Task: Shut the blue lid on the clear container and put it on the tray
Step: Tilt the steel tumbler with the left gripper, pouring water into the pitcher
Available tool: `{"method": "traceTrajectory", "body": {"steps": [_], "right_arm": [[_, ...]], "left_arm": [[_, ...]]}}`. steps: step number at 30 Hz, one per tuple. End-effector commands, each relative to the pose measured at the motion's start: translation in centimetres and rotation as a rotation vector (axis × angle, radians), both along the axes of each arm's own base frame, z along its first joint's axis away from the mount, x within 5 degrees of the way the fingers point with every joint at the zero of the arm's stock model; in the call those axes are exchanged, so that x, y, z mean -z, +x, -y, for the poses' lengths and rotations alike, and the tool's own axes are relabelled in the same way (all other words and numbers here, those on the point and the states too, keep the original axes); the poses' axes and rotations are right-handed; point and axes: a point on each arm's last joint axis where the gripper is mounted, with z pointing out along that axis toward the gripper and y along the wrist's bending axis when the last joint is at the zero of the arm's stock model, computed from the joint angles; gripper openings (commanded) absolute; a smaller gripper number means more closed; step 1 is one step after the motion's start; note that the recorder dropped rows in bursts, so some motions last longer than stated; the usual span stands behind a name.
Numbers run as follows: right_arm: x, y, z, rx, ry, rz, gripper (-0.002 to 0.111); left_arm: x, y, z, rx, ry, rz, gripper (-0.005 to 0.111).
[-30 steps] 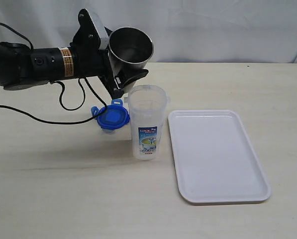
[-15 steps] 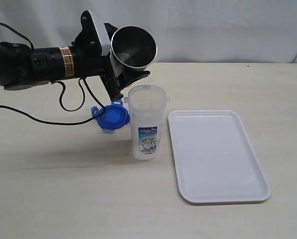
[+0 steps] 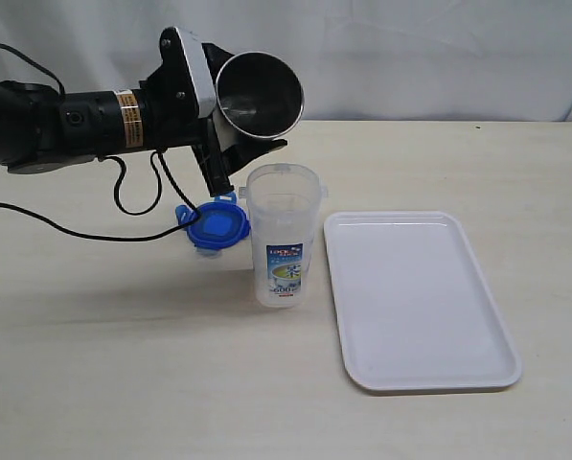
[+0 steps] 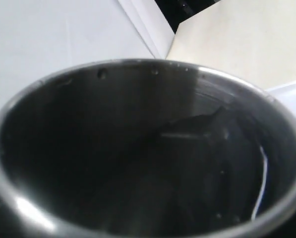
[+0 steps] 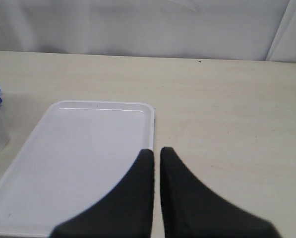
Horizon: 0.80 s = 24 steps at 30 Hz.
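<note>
My left hand (image 3: pixel 230 146) is clamped on the steel tumbler (image 3: pixel 259 94), holding it tipped well over, mouth turned outward and just above the container (image 3: pixel 283 235). From my left wrist I see only the tumbler's dark inside, and I cannot tell whether anything is left in it. So this hand is full, and I judge it must put the tumbler down on the tabletop (image 3: pixel 94 364) before it can take anything else.

The lid (image 3: pixel 216 227) lies almost straight below that hand, flat side up, on the left of the container and just beside it. I cannot make out whether the two touch. The container stands upright, long axis vertical, its mouth open and nothing on it yet. It stands between the lid and the tray (image 3: pixel 420 374), which lies flat on the container's right, close by but apart from it, with nothing on it.

My right hand (image 5: pixel 156 163) is closed and empty, held short of the near edge of the tray. It is outside the exterior view. The container is off to its left and the lid beyond that, with only a scrap of blue showing.

So the lid is far nearer my left hand, directly under it. The right would have to reach across the container. I judge the lid is the left hand's job, with the right free to steady the container.
</note>
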Motion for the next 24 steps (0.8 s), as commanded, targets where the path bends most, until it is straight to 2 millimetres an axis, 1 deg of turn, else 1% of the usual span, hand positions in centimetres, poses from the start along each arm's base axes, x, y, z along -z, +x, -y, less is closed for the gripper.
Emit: {"method": "traceTrajectory", "body": {"steps": [1, 24], "right_arm": [[0.05, -0.01, 0.03, 0.003, -0.004, 0.004, 0.004], [0.05, -0.01, 0.03, 0.003, -0.004, 0.004, 0.004]], "left_arm": [[-1.75, -0.12, 0.31, 0.030, -0.051, 0.095, 0.000], [-1.72, -0.08, 0.28, 0.044, 0.021, 0.218, 0.000]]}}
